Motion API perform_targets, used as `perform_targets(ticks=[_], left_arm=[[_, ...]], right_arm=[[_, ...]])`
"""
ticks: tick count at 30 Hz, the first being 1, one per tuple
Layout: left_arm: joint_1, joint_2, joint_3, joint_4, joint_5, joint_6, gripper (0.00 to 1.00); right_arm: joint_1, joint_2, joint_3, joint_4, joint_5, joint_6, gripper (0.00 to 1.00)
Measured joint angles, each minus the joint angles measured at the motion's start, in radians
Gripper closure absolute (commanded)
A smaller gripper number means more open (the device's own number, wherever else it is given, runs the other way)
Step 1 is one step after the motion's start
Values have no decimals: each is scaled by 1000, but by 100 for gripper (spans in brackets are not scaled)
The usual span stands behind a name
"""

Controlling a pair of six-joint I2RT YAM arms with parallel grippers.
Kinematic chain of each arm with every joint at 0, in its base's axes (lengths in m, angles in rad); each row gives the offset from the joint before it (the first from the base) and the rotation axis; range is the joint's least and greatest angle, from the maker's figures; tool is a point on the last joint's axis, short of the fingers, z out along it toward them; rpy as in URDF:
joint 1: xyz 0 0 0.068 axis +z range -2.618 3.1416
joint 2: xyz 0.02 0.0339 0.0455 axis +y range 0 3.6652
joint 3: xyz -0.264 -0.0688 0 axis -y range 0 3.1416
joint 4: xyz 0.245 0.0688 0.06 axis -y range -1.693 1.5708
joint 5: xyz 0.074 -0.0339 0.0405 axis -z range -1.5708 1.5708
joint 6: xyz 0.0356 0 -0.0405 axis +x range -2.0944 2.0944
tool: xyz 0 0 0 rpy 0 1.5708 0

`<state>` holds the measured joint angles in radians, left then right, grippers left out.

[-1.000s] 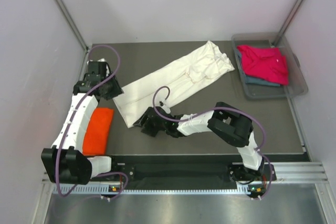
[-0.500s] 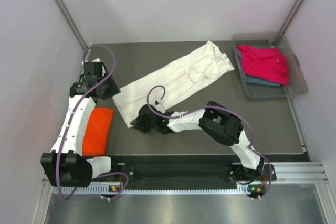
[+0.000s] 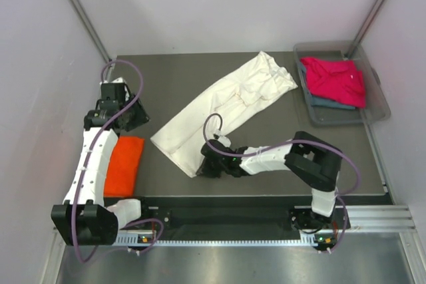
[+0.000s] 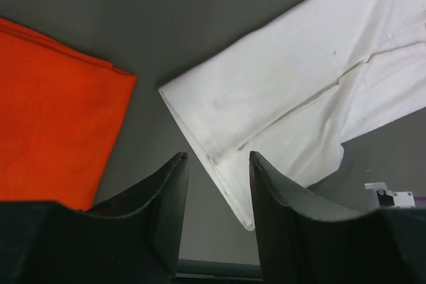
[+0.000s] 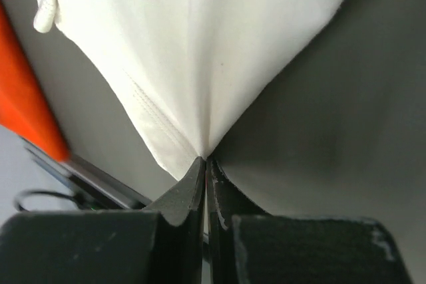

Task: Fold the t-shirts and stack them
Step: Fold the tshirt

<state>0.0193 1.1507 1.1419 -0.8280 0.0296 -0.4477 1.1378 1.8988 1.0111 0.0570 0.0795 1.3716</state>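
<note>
The cream-white t-shirt (image 3: 226, 108), folded into a long strip, lies diagonally across the dark table. My right gripper (image 3: 202, 166) is shut on its near corner; in the right wrist view the cloth (image 5: 200, 44) fans out from the pinched jaws (image 5: 206, 159). My left gripper (image 3: 138, 119) stands open just left of the strip's left corner, with nothing held. In the left wrist view its fingers (image 4: 216, 157) frame the shirt's hem (image 4: 299, 84). The orange t-shirt (image 3: 124, 164) lies folded at the near left (image 4: 46, 104).
A clear plastic bin (image 3: 379, 108) stands at the right edge, holding a magenta-pink t-shirt (image 3: 336, 79) over a grey-blue one (image 3: 329, 103). Grey walls close in on the left and back. The table's front rail (image 3: 226, 217) runs below the arms.
My right gripper has shut on the cream shirt's near corner and pulled it right and nearer. My left gripper has barely moved, off the shirt.
</note>
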Motion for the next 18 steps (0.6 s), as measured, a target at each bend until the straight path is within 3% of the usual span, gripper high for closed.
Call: perform_targets(ticks=[7, 13, 16, 17, 18], left_arm=[[0, 2, -77, 18, 118, 35, 45], [-27, 70, -167, 59, 249, 42, 43], [-90, 104, -220, 79, 294, 28, 43], [-119, 109, -241, 83, 298, 18, 42], [-148, 109, -261, 87, 298, 6, 40]], right_arm=[[0, -288, -248, -129, -30, -214, 100], [21, -573, -479, -205, -25, -206, 98], [43, -671, -546, -271, -25, -190, 80], [49, -687, -546, -304, -24, -192, 60], [52, -698, -546, -318, -23, -191, 52]])
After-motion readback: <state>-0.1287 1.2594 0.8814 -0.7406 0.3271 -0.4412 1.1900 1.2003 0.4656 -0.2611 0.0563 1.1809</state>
